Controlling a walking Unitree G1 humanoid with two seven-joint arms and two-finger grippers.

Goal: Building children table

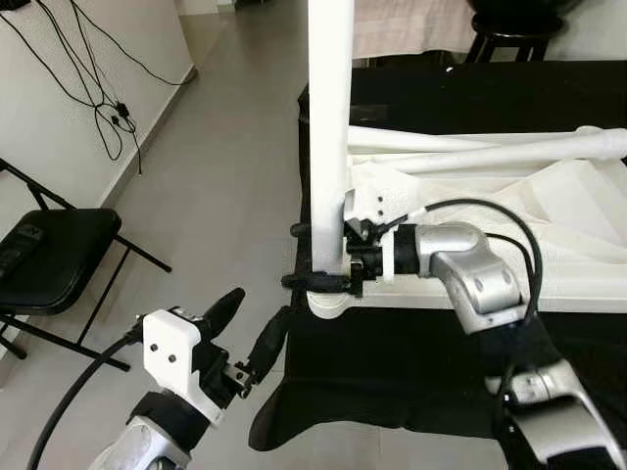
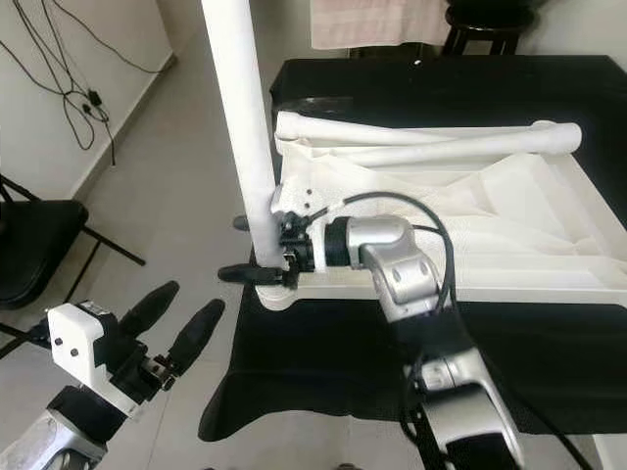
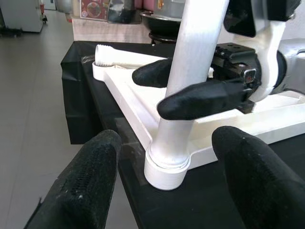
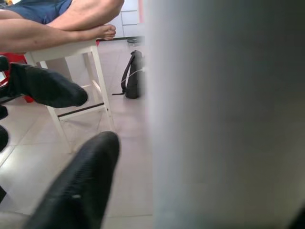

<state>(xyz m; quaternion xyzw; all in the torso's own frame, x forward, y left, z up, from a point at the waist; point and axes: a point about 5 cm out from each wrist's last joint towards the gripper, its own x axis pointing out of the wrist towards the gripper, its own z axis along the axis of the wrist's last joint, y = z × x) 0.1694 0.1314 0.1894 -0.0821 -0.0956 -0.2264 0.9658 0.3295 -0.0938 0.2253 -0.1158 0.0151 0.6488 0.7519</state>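
A big black cloth (image 1: 490,98) is covering a low table. A white table top (image 2: 549,235) is lying upside down on the cloth. 1 white table leg (image 1: 329,147) is standing straight up in the round socket (image 1: 328,302) at the near left corner of the table top. 2 more white legs (image 2: 421,142) are lying flat on the far side of the table top.

The right gripper (image 1: 318,257) is reaching in from the right, and its 2 black fingers are closing around the standing leg, low down, just above the socket.

The left gripper (image 1: 257,328) is hanging over the grey floor (image 1: 225,176), near the left side of the cloth and apart from the leg. Its 2 black fingers (image 3: 86,186) are spreading wide and holding nothing.

A black folding chair (image 1: 49,259) is sitting on the far left by the white wall, and black cables (image 1: 98,88) are hanging down the wall.
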